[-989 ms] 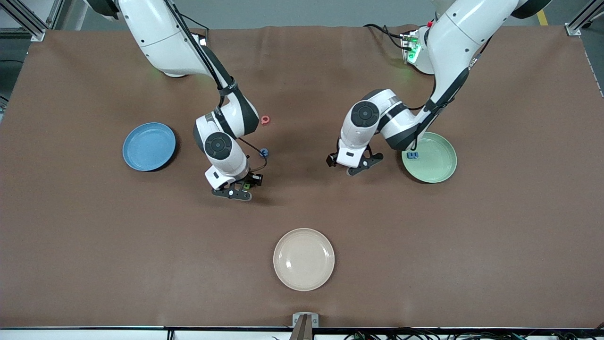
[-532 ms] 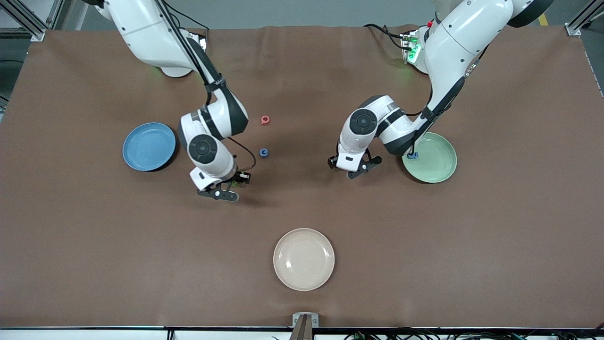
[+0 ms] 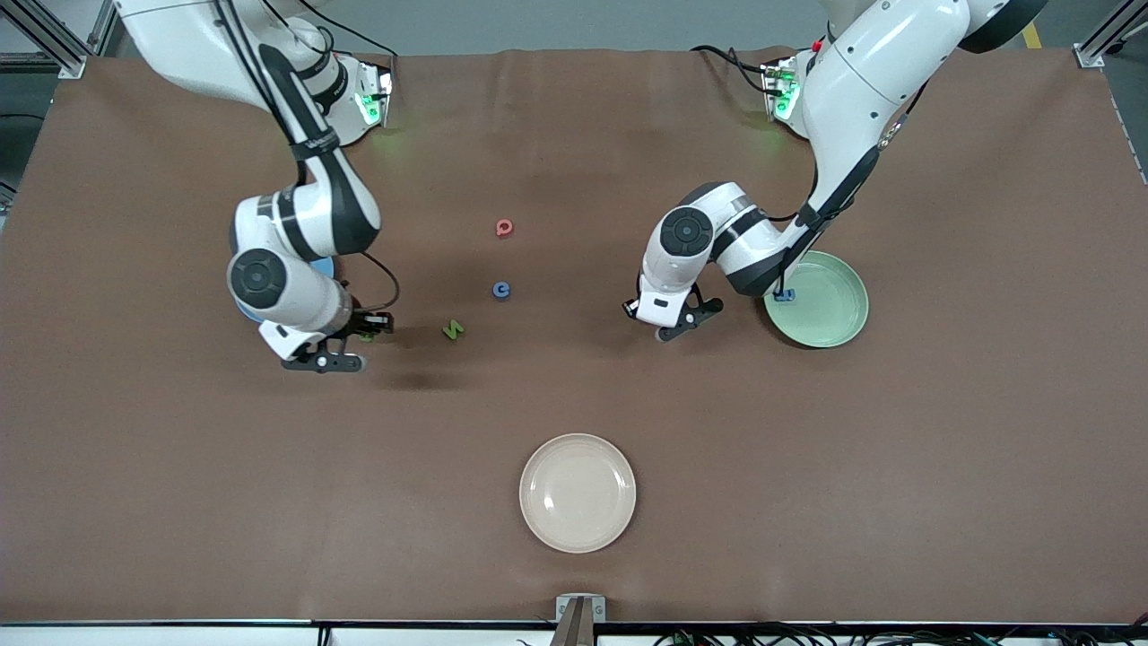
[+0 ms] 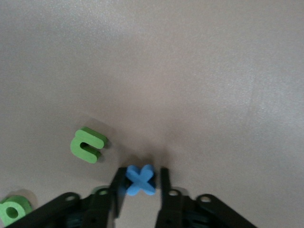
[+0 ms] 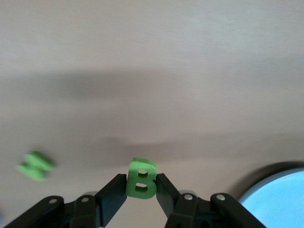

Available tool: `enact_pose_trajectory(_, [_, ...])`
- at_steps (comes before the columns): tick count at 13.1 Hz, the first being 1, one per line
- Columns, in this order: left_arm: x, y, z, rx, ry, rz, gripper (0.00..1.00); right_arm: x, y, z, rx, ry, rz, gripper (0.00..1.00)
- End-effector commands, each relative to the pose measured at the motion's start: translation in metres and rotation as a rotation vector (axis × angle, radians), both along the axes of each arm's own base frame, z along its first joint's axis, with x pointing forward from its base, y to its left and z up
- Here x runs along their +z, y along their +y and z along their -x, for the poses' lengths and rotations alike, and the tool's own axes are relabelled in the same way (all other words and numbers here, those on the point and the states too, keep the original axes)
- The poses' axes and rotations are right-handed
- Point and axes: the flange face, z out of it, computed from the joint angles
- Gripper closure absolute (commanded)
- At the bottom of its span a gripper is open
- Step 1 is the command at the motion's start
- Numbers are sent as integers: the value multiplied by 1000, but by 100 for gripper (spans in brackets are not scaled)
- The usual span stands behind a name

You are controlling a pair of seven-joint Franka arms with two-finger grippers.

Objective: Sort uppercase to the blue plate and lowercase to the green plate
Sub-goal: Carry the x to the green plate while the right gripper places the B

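R end effector [image 5: 141, 187]: narrow, clamped on green B [image 5: 141, 178], B upright between the fingers. It hangs over bare desk [image 3: 807, 502] just beside blue plate [image 5: 280, 194]; in the front view the R arm covers most of that plate. Green zigzag [image 3: 454, 329] lies flat on desk, near this end effector, toward the desk's middle.

L end effector [image 4: 140, 192]: down at desk level, fingers closing in on blue cross [image 4: 140, 179], one each side; cross looks flat on the desk. Green arch [image 4: 88, 145] lies near the cross, apart from it. Green p/d shape [image 4: 14, 211] is off to the edge of the L wrist view. This end effector sits beside green plate [image 3: 834, 314], on its mid-desk side. Blue m [image 3: 785, 293] is in that plate, by the rim.

Mid-desk: blue round letter [image 3: 501, 289], w/ red round letter [image 3: 504, 228] farther from the front cam. Cream plate [image 3: 578, 493] nearest the cam.

Desk has a brown cloth cover, slightly wrinkled. Alu frame posts at the top corners, cables along the near edge.
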Motion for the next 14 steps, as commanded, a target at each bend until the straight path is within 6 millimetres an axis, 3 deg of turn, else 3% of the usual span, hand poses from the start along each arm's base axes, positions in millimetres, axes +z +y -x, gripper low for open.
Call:
enact_pose_trajectory(1, [-3, 1, 1, 9, -3, -25, 79, -15, -60, 40, 70, -11, -22, 100])
enact_pose_trajectory(3, [0, 4, -2, 13, -7, -26, 83, -16, -101, 57, 116, -4, -42, 100])
enact_pose_trajectory(6, [36, 23, -13, 12, -33, -89, 85, -9, -141, 81, 145, 4, -65, 100])
enact_pose_trajectory(10, [65, 68, -13, -93, 4, -101, 85, -27, -147, 119, 137, -6, -62, 100])
enact_pose_trajectory(14, [80, 153, -13, -222, 73, -62, 85, -37, -156, 134, 111, 15, -64, 93])
